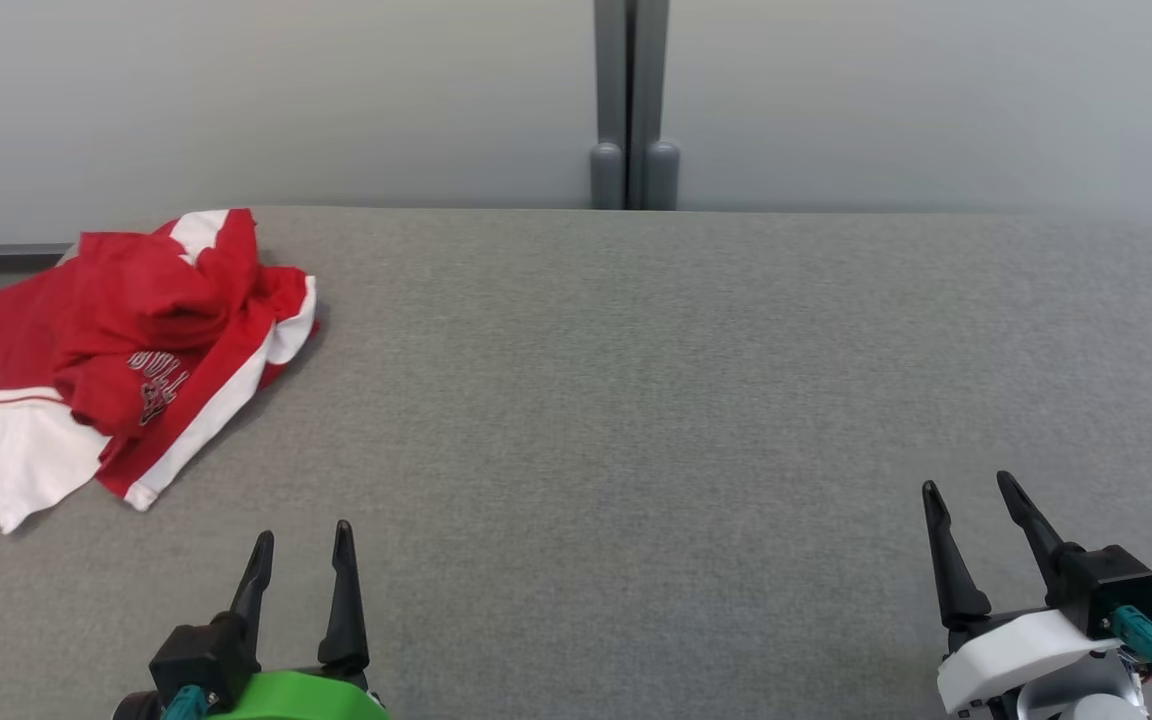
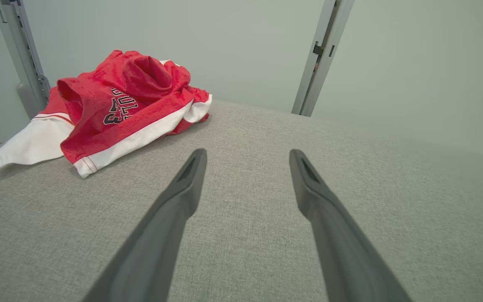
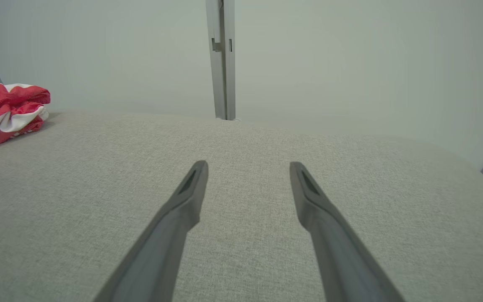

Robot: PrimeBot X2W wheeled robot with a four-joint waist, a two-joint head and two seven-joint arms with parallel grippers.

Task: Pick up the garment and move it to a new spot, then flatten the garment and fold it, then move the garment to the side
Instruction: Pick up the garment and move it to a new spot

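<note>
- Garment point(image 1: 146, 340), head view: a red piece with white panels and a white side stripe lies crumpled in a heap at the far left corner of the grey fabric-covered table point(image 1: 636, 400). Its white lower edge reaches the table's left border. Printed lettering shows on a fold but is not legible in full.
- Head view, tools: the left gripper point(image 1: 303, 534), on a green mount, sits at the near edge with its fingers spread apart, holding nothing. It is nearer than the garment, apart from it and slightly to the right of it.
- Head view, tools: the right gripper point(image 1: 966, 484), on a white mount, sits at the near right with its fingers spread, holding nothing, well apart from the garment.
- Head view, background: a grey vertical post point(image 1: 633, 100) stands against the pale wall behind the table.
- Left wrist view: the left gripper point(image 2: 247, 153) shows both fingers parted above bare table point(image 2: 413, 201). The garment point(image 2: 115, 109) lies ahead and to the left, not touching either finger.
- Right wrist view: the right gripper point(image 3: 248, 164) shows both fingers parted over bare table point(image 3: 78, 167). The garment point(image 3: 6, 109) appears at the far left edge, well apart from the fingers. The post point(image 3: 221, 58) stands straight ahead.
</note>
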